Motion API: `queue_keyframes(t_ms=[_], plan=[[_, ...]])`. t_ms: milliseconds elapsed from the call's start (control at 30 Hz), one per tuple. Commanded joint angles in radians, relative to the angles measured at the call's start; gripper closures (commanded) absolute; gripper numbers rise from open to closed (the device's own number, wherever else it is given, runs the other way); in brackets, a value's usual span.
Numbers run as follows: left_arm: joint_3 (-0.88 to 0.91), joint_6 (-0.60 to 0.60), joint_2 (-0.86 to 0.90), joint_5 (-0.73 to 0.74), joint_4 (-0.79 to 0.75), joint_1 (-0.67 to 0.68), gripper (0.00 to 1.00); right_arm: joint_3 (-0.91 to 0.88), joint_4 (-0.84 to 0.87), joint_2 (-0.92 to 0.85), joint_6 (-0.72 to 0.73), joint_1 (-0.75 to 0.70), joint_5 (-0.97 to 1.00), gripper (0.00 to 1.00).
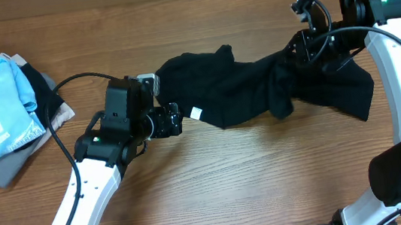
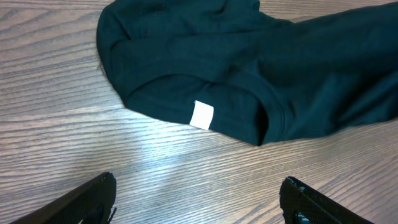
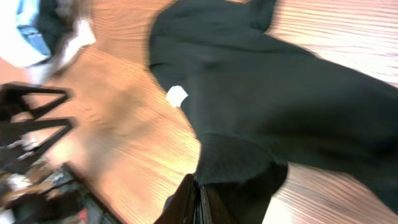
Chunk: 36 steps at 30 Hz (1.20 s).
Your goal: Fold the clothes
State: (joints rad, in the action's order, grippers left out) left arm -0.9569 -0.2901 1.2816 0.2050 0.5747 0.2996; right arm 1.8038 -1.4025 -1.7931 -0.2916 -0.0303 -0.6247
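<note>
Black garment (image 1: 259,91): lies crumpled across the middle and right of the wooden table (image 1: 231,185), stretched from its rounded left end to a bunched right end. A white tag (image 2: 202,115) sits at its lower left edge.

Left gripper (image 2: 199,199): fingers spread wide and empty over bare wood, just short of the tagged edge and not touching the cloth.

Right gripper (image 1: 299,47): set at the garment's upper right. Its wrist view is blurred, but the fingers (image 3: 189,202) appear clenched on a fold of the black cloth, which rises toward them.

Pile of clothes (image 1: 0,112): at the table's far left, well apart from the garment. A light blue piece lies on top, with grey and black pieces beneath.
</note>
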Motion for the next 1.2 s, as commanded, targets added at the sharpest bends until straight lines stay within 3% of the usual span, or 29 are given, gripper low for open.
queue_keyframes(t_ms=[0, 100, 200, 300, 433, 533, 633, 700, 800, 900, 1033, 1167], plan=[[-0.026, -0.01, 0.006, -0.006, -0.004, 0.004, 0.13, -0.026, 0.052, 0.001, 0.161, -0.002, 0.305, 0.96], [-0.026, -0.01, 0.006, -0.006, -0.004, 0.004, 0.13, -0.062, 0.114, -0.001, 0.271, -0.005, 0.47, 0.96], [-0.026, -0.01, 0.006, -0.006, -0.004, 0.004, 0.13, -0.081, 0.13, -0.001, 0.27, -0.005, 0.441, 0.96], [-0.026, -0.01, 0.006, -0.006, -0.004, 0.004, 0.13, -0.082, 0.09, -0.001, 0.248, 0.014, 0.314, 0.96], [-0.026, -0.01, 0.006, -0.01, -0.011, 0.004, 0.12, -0.082, 0.013, -0.001, 0.08, 0.096, -0.015, 0.96], [-0.026, -0.01, 0.006, -0.06, -0.011, 0.003, 0.09, -0.082, 0.066, -0.001, 0.087, 0.182, -0.07, 0.96], [-0.026, -0.01, 0.006, -0.075, -0.011, 0.003, 0.08, -0.082, 0.221, -0.001, 0.185, 0.286, -0.06, 0.96], [-0.026, -0.01, 0.006, -0.075, -0.011, 0.002, 0.08, -0.082, 0.421, -0.001, 0.348, 0.365, -0.019, 0.96], [-0.026, -0.01, 0.006, -0.075, -0.011, 0.002, 0.08, -0.082, 0.621, -0.001, 0.483, 0.418, 0.037, 0.96], [-0.026, -0.01, 0.006, -0.075, -0.011, 0.002, 0.08, -0.082, 0.709, -0.001, 0.575, 0.428, 0.14, 0.96], [-0.026, -0.01, 0.006, -0.075, -0.011, 0.002, 0.08, -0.082, 0.563, -0.001, 0.66, 0.388, 0.439, 0.96], [-0.026, -0.01, 0.006, -0.075, -0.012, 0.002, 0.08, -0.082, 0.213, -0.001, 0.658, 0.303, 0.636, 0.96]])
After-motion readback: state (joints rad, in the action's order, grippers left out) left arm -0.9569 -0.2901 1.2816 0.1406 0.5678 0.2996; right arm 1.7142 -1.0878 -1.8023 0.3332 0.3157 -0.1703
